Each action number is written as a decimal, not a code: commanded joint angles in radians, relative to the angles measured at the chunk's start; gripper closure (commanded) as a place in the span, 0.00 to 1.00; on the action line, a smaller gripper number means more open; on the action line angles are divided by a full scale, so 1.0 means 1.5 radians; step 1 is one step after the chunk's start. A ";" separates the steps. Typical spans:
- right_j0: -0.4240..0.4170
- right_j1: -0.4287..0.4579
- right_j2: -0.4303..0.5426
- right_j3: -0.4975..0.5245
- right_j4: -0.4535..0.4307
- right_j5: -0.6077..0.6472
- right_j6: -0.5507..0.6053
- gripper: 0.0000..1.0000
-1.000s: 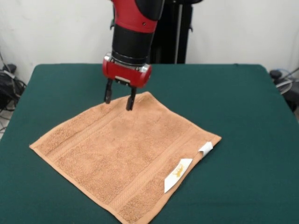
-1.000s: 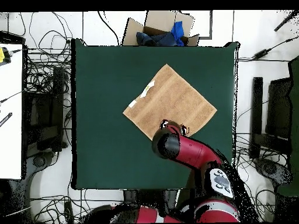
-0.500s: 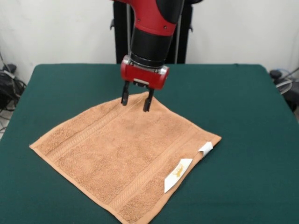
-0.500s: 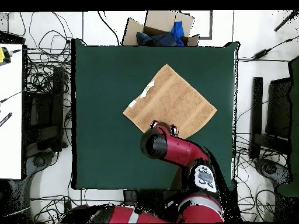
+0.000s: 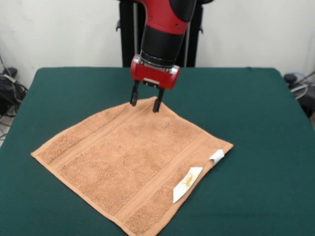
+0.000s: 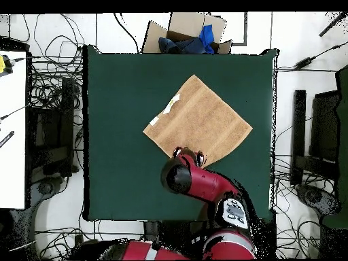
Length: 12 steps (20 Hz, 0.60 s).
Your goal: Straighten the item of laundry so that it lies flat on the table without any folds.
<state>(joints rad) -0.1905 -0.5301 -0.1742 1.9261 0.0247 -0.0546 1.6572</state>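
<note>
The towel (image 5: 132,163) lies spread near the middle of the green counter (image 5: 256,113), turned like a diamond, and looks flat, with only its white tags (image 5: 187,184) curling at one edge. The gripper (image 5: 145,102) hangs over the far corner with its fingers apart and empty, probably because nothing needs pulling.

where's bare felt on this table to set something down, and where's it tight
In the overhead view, bare green table runs wide between the towel and the left edge, and along the top edge. The strip by the right edge is narrower. It is tight at the towel's bottom corner, where the open gripper hangs.
</note>
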 commanded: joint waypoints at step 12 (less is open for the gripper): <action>-0.072 -0.014 0.047 0.128 -0.030 -0.059 0.142 0.00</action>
<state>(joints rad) -0.2807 -0.5515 -0.1743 2.0413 0.0206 -0.0841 1.6572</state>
